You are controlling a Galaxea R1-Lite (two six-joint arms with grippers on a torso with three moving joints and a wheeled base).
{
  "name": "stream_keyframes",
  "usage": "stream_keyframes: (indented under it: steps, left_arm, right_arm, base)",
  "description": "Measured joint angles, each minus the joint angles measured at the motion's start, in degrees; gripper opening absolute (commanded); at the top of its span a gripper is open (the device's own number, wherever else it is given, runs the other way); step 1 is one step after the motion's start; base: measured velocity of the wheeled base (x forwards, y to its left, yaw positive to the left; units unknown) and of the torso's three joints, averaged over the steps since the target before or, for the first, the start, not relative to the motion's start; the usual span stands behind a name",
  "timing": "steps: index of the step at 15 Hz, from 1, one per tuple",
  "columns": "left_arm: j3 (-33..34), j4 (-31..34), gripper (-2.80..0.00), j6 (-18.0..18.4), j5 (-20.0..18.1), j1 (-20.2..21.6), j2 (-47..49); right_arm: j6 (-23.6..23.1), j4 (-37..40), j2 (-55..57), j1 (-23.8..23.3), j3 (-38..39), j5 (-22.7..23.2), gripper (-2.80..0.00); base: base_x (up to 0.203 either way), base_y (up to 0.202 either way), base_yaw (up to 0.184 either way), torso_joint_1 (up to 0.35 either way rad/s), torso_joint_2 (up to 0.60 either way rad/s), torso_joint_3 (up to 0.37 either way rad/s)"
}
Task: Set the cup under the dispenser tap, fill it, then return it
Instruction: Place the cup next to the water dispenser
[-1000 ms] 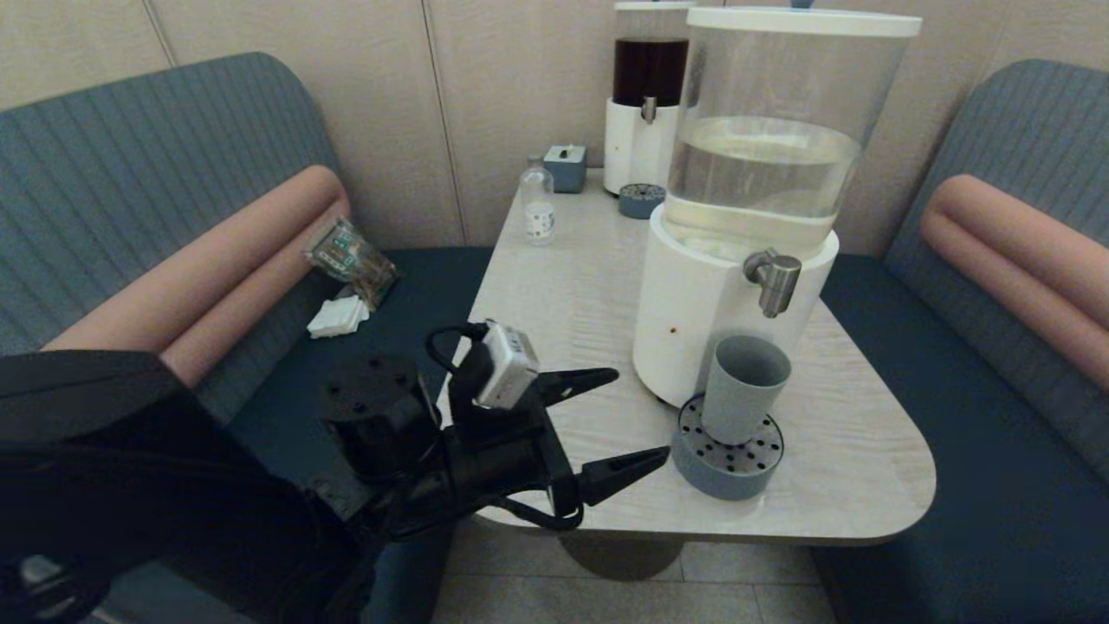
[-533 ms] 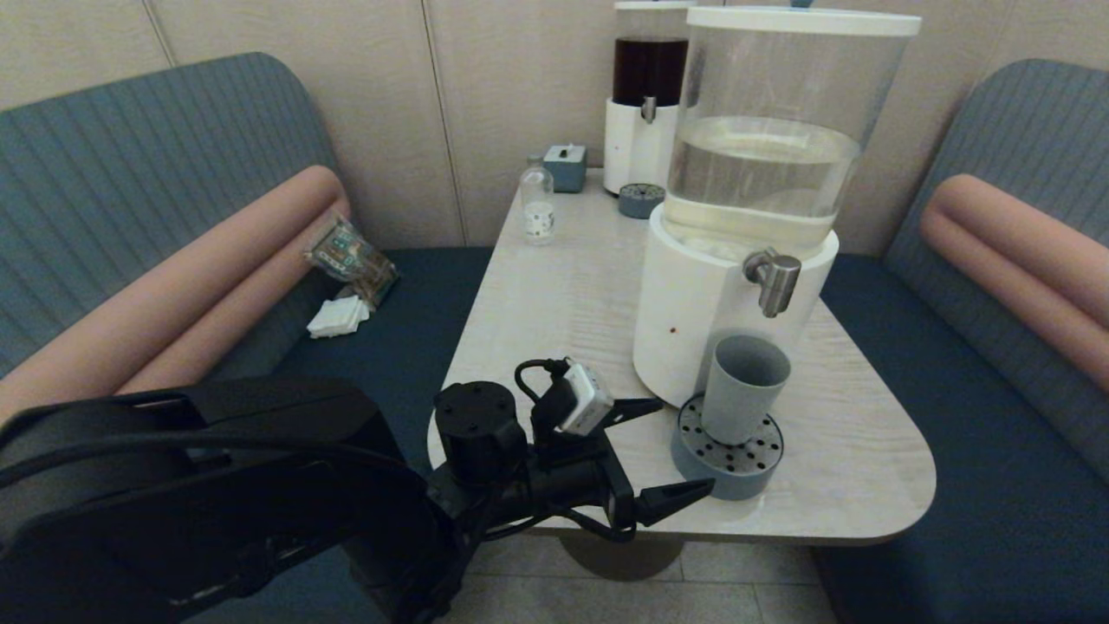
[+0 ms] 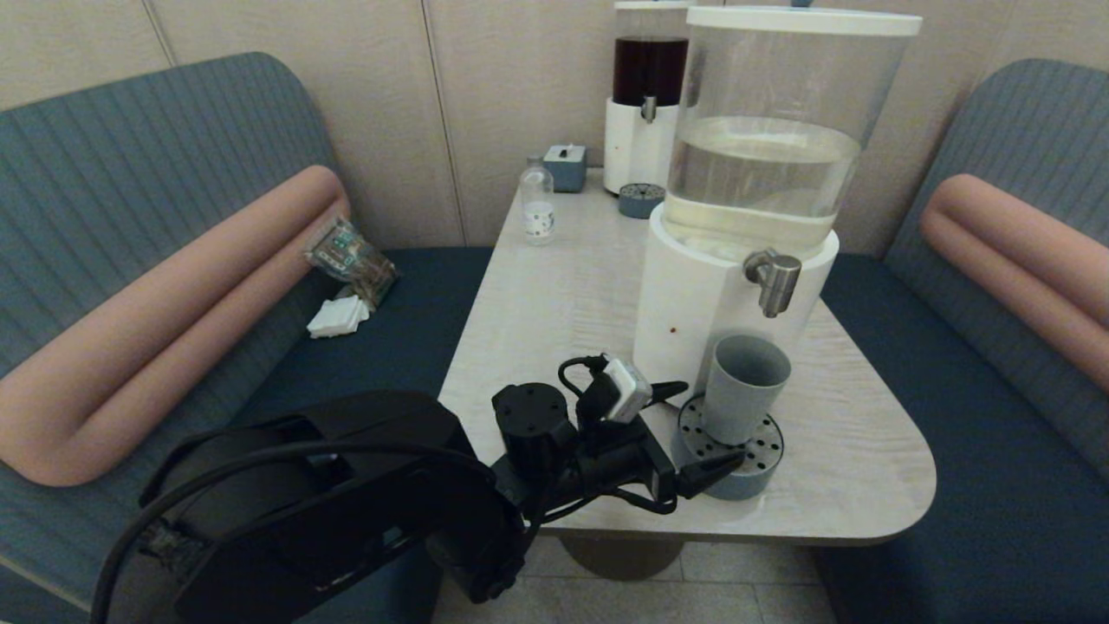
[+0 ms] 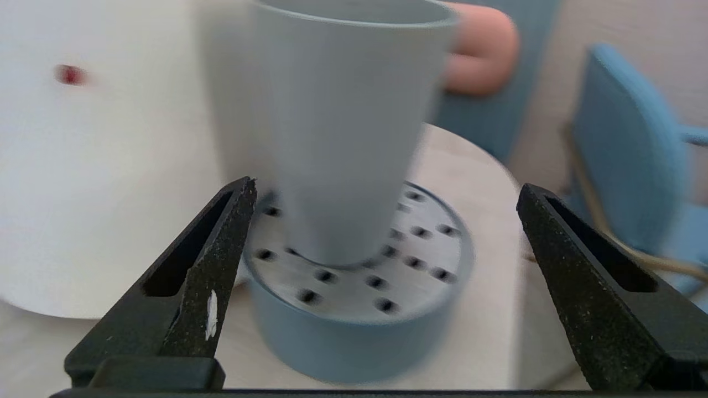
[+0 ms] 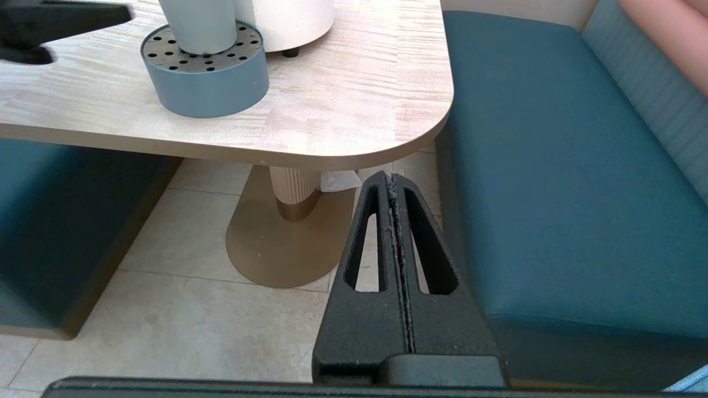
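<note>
Pale table [image 3: 563, 295], cup [image 3: 743, 386] upright on drip tray [image 3: 736, 464], just ahead of wide-spread left tool [image 3: 703, 429]

A: Cup [image 3: 742, 387]?
B: Matt grey-blue plastic, smooth. Drip tray [image 3: 729, 448] same, w/ holed top.
A: Tap [image 3: 774, 279]?
B: Brushed metal. Tank [image 3: 784, 113] clear, glossy; base [image 3: 684, 303] smooth white.
A: Table [image 3: 563, 295]?
B: Pale wood-grain, slight sheen. Left gripper [image 4: 381, 237] fingers [image 4: 218, 249] rough matt black. Seat [image 5: 553, 166] smooth teal.

Cup [image 3: 743, 375] on drip tray [image 3: 732, 451] under tap [image 3: 774, 277]; left gripper [image 3: 706, 426] spread beside it.
</note>
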Motion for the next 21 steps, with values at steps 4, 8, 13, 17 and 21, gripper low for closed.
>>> stream_keyframes:
  steps: [4,8,13,17,21]
  left_arm:
    - [-4.7,0.1,0.0,0.1,4.9,-0.6,2.3]
    - [-6.6,1.9,0.0,0.3,7.6,-2.0,3.2]
    - [-8.8,4.0,0.0,0.7,11.3,-3.9,3.7]
    - [-11.5,7.1,0.0,0.7,13.9,-4.5,3.7]
    - [-14.3,10.2,0.0,0.6,15.5,-4.6,4.1]
  right_arm:
    - [0.0,-0.1,0.0,0.0,0.0,0.0,-2.8]
    - [0.0,0.0,0.0,0.0,0.0,0.0,-2.8]
    - [0.0,0.0,0.0,0.0,0.0,0.0,-2.8]
    - [0.0,0.0,0.0,0.0,0.0,0.0,-2.8]
    - [0.0,-0.1,0.0,0.0,0.0,0.0,-2.8]
  base:
    - [0.0,0.0,0.0,0.0,0.0,0.0]
    - [0.0,0.0,0.0,0.0,0.0,0.0]
    - [0.0,0.0,0.0,0.0,0.0,0.0]
    - [0.0,0.0,0.0,0.0,0.0,0.0]
    - [0.0,0.0,0.0,0.0,0.0,0.0]
